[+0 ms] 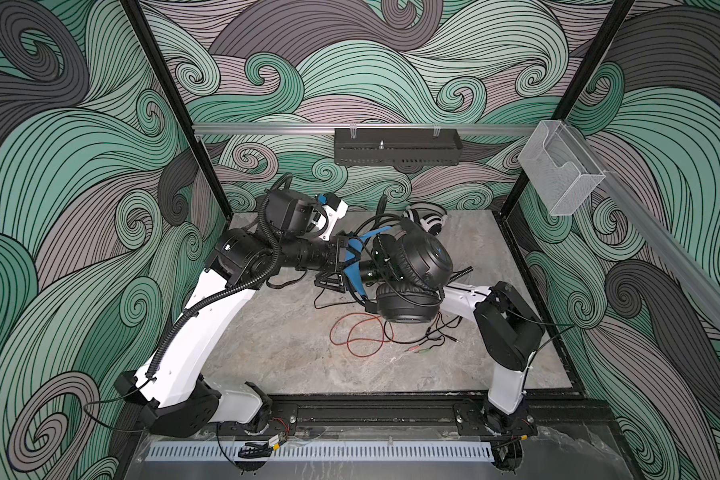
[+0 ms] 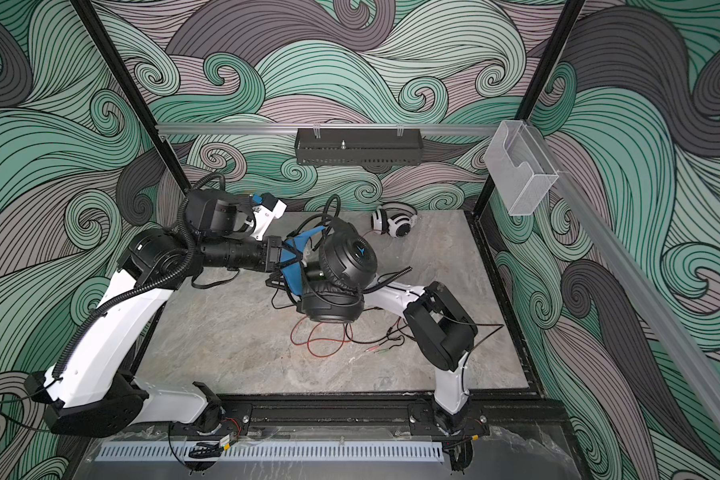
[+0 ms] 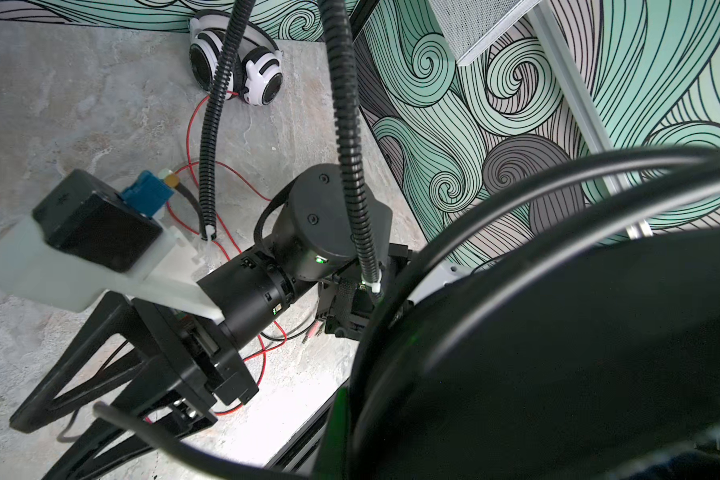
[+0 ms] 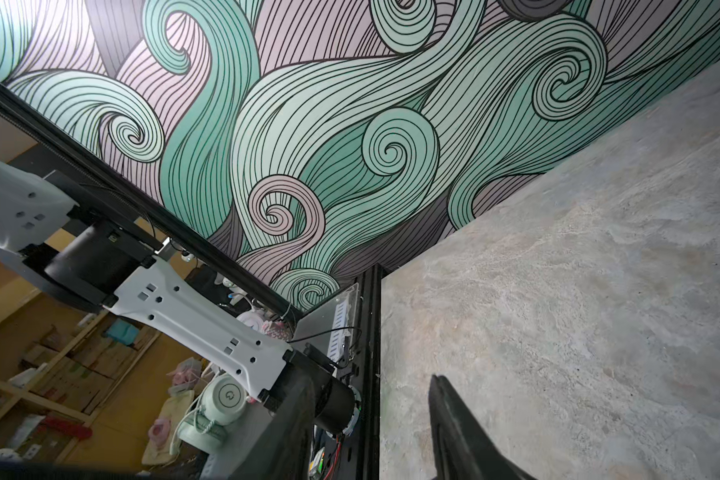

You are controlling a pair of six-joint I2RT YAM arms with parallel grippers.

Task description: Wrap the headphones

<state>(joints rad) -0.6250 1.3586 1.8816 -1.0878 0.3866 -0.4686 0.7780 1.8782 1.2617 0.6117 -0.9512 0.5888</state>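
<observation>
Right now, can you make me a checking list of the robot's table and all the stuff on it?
Surface: grey marbled table, bare at the front.
Job's things: black headset held up above the table; white headset lying at the back.
Clutter: nothing seen.
Grippers: left gripper shut on the black headset's blue band; right gripper open just beside it, holding nothing.
Cables: red cord and black cord loose in loops on the table, unwrapped.
Surroundings: swirl-patterned walls; black tray and white mesh box on the rails.
</observation>
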